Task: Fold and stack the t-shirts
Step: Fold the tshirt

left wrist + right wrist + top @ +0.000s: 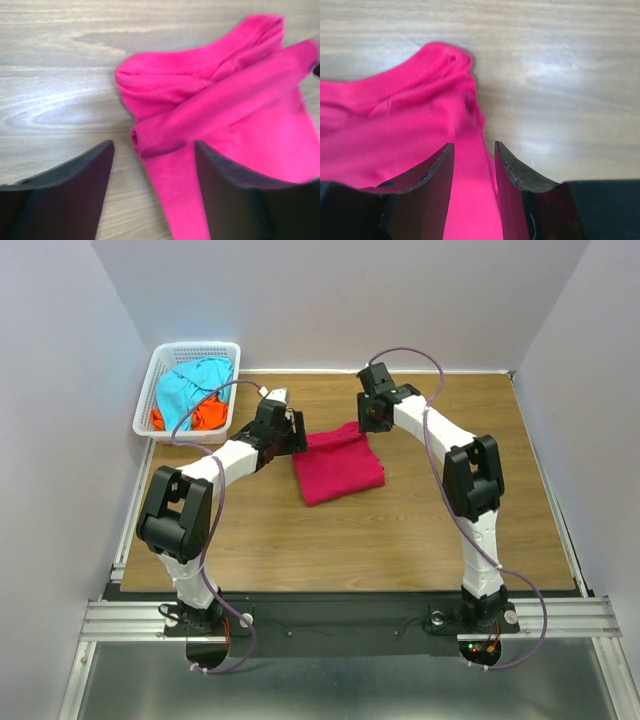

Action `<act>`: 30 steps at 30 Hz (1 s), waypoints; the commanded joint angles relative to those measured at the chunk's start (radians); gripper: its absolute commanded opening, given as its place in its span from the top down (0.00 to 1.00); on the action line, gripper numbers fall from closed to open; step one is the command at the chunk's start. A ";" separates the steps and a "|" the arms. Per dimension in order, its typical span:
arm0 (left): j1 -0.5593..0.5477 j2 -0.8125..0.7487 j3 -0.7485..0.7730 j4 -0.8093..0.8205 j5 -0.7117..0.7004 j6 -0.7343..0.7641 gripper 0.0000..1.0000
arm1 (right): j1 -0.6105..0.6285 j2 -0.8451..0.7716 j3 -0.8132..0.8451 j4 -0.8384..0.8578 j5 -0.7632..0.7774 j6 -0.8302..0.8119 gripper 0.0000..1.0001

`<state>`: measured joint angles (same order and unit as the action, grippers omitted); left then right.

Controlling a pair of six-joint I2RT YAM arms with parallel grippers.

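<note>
The pink shirt (338, 465) lies about in the middle of the bench (420, 530), already folded into a rough rectangle. The left fingers (297, 435) are at its far left corner and the right fingers (368, 423) at its far right corner.

The left fingers are wide open and hold nothing; a loose rolled fold of cloth lies between them. The right fingers leave only a narrow gap. The shirt's edge runs through it, but I do not see them pinch it.

My worry is this: if the left fingers close here, they may catch only the rolled top layer, and a pull would then open the fold. The right gap is small (the cloth edge is thick there), so it may push the edge away instead of taking it, and the shirt would turn crooked.

The top view alone shows the whole outline, and the blue shirt (195, 380) and orange shirt (208, 418) waiting in the basket (150, 390) at the far left. Only the wrist views show the roll and the finger gaps.
</note>
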<state>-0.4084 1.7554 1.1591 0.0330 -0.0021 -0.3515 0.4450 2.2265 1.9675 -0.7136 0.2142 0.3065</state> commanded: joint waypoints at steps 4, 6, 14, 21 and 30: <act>-0.013 -0.200 -0.051 0.090 -0.055 0.020 0.20 | -0.006 -0.275 -0.209 0.173 -0.122 -0.041 0.56; -0.035 -0.224 -0.090 0.091 -0.059 0.019 0.21 | -0.006 -0.313 -0.274 0.190 -0.198 -0.041 0.56; -0.055 -0.241 -0.202 0.128 -0.094 0.026 0.20 | -0.055 -0.295 -0.360 0.267 -0.329 -0.171 0.52; -0.055 -0.131 -0.158 0.172 -0.075 0.094 0.34 | -0.137 -0.189 -0.271 0.307 -0.665 -0.230 0.57; -0.053 0.050 -0.021 0.174 -0.067 0.147 0.57 | -0.140 -0.033 -0.145 0.306 -0.901 -0.260 0.76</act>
<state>-0.4629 1.7878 1.0569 0.1661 -0.0639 -0.2501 0.2958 2.1582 1.7576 -0.4545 -0.5419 0.0814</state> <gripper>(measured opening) 0.428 0.253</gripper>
